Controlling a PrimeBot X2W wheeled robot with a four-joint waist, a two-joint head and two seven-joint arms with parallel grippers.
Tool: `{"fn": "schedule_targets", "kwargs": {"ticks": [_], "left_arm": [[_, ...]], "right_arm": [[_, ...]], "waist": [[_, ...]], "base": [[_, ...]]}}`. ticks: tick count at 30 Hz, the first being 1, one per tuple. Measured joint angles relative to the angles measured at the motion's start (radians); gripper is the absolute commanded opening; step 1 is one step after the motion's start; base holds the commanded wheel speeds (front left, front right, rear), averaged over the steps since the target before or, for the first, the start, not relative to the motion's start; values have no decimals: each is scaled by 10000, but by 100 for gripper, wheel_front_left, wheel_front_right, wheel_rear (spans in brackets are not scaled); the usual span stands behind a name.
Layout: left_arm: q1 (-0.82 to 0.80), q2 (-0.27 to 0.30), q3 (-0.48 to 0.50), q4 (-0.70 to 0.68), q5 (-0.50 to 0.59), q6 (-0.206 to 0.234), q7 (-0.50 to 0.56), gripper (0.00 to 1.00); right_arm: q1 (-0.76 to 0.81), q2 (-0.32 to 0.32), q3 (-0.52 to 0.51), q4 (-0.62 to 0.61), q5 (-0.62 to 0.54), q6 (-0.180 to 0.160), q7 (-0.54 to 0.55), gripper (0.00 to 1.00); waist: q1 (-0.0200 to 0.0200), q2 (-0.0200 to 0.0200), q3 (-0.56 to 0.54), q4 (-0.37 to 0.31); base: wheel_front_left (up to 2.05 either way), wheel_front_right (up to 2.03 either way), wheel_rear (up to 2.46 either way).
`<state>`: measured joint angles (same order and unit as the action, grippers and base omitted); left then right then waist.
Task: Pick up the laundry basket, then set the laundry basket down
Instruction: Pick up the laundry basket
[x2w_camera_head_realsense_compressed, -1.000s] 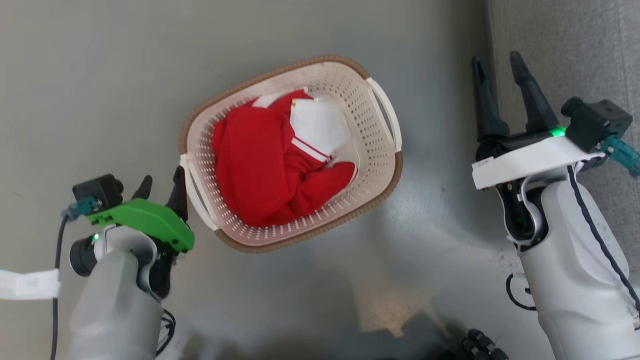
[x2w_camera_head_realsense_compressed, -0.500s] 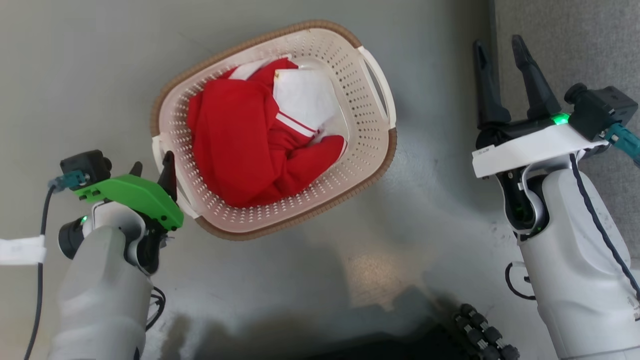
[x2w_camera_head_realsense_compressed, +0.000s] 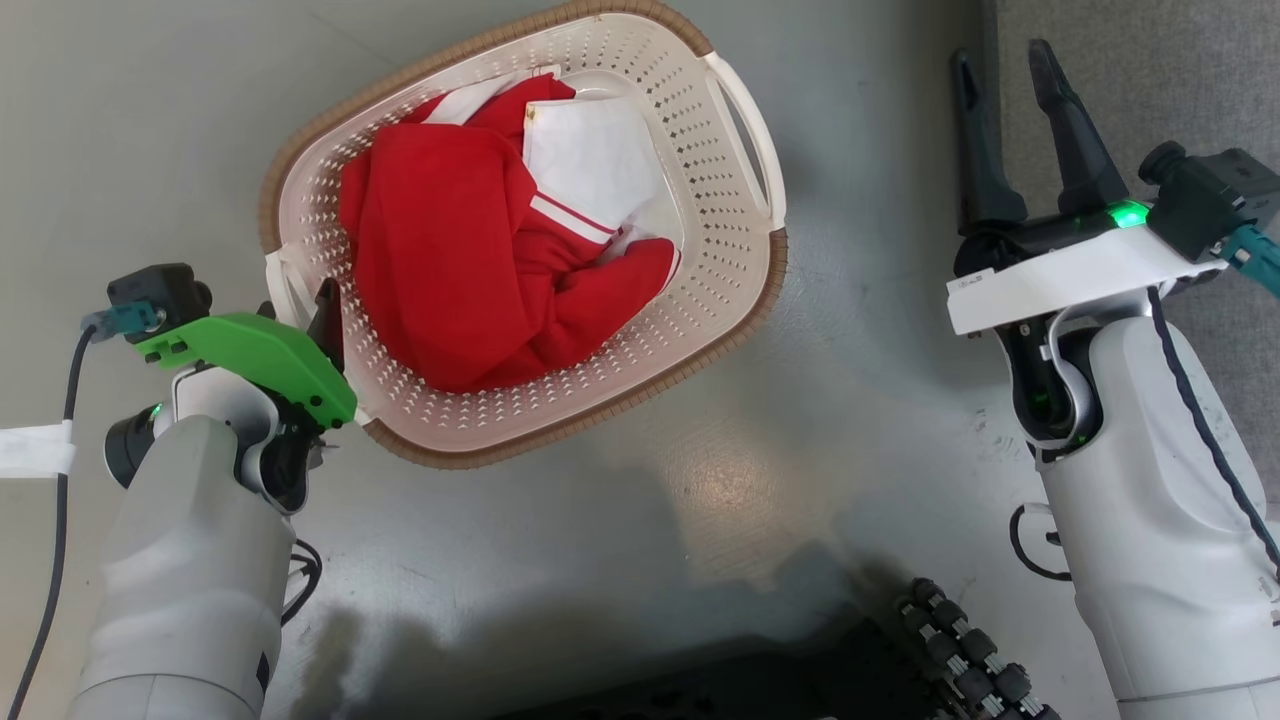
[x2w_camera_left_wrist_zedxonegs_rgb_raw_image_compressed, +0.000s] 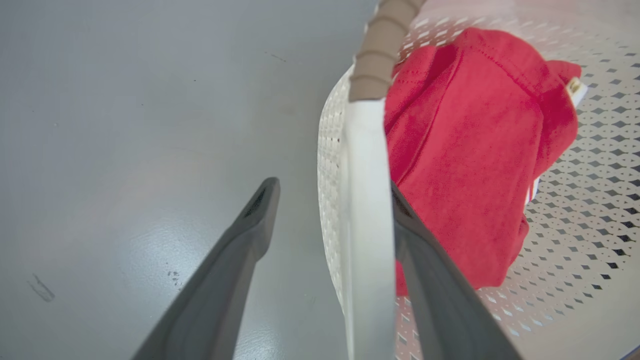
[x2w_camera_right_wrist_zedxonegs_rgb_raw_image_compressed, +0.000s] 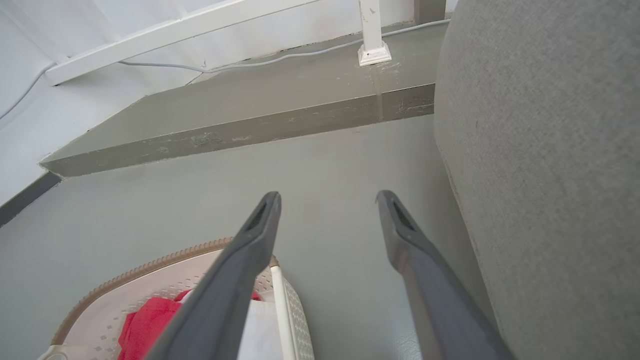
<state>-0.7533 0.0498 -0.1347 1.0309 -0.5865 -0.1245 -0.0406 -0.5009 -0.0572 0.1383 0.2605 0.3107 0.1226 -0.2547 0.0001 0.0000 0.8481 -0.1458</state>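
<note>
The laundry basket (x2w_camera_head_realsense_compressed: 722, 262), cream perforated plastic with a brown rim, lies on the grey floor, with red and white clothes (x2w_camera_head_realsense_compressed: 470, 260) inside. My left gripper (x2w_camera_head_realsense_compressed: 297, 305) is open and straddles the basket's left white handle (x2w_camera_left_wrist_zedxonegs_rgb_raw_image_compressed: 367, 200). One finger is inside the basket against the handle, the other outside with a gap, as the left wrist view shows around the left gripper (x2w_camera_left_wrist_zedxonegs_rgb_raw_image_compressed: 332, 187). My right gripper (x2w_camera_head_realsense_compressed: 1000, 52) hangs open and empty to the right of the basket, apart from its right handle (x2w_camera_head_realsense_compressed: 745, 135). In the right wrist view, the right gripper (x2w_camera_right_wrist_zedxonegs_rgb_raw_image_compressed: 327, 196) points past the basket (x2w_camera_right_wrist_zedxonegs_rgb_raw_image_compressed: 296, 312).
A grey upholstered block (x2w_camera_head_realsense_compressed: 1150, 80) stands close to the right arm's right side. A raised floor step (x2w_camera_right_wrist_zedxonegs_rgb_raw_image_compressed: 250, 130) and white wall lie beyond the basket. My dark wheeled base (x2w_camera_head_realsense_compressed: 960, 650) shows at the bottom. Bare floor (x2w_camera_head_realsense_compressed: 150, 120) lies left of the basket.
The head view has shifted and the basket looks larger and higher in it. My left gripper, beside the handle before, now has the handle between its fingers. The right gripper stays open.
</note>
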Motion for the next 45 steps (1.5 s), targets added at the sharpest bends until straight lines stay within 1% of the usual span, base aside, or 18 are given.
{"fn": "schedule_targets", "kwargs": {"ticks": [2,3,4,5,6,7,9,15,23,31,45], "left_arm": [[-42,-2,-29,125,-35,0,59,100],[-60,-2,-40,184,-69,0,59,95],[-81,-4,-73,261,-88,0,59,49],[-98,-4,-98,282,-98,0,59,45],[-121,-6,-127,295,-107,0,59,11],[-158,-8,-180,307,-128,-6,61,0],[-264,-67,-265,322,-171,-25,59,0],[-291,-6,-662,476,-153,-25,58,0],[-302,121,-1549,433,136,-25,38,0],[-328,263,-2157,362,278,-25,236,0],[-413,305,-2460,328,-288,-25,370,0]], "right_arm": [[-42,2,4,-2,75,0,0,100],[-43,2,6,-2,75,0,0,100],[-44,2,8,0,77,2,0,100],[-45,2,8,2,90,2,0,100],[-48,4,12,6,111,2,0,100],[-51,4,13,10,157,2,0,100],[-62,4,17,23,180,2,0,100],[-141,8,65,102,374,2,0,100],[-142,10,148,167,512,2,0,100],[-142,8,184,171,516,2,0,100],[-142,8,222,196,589,4,0,100]], "waist": [[0,0,27,-1],[0,0,36,-1],[0,0,47,3],[0,0,50,6],[0,0,52,8],[0,0,51,10],[0,0,43,15],[0,0,-80,18],[0,0,-352,-27],[-1,0,-380,-84],[0,0,-337,-159]], "base": [[0,0,0],[0,0,0],[0,0,0],[0,0,0],[0,0,0],[0,0,0],[0,0,0],[0,0,0],[0,0,0],[0,0,0],[0,0,0]]}}
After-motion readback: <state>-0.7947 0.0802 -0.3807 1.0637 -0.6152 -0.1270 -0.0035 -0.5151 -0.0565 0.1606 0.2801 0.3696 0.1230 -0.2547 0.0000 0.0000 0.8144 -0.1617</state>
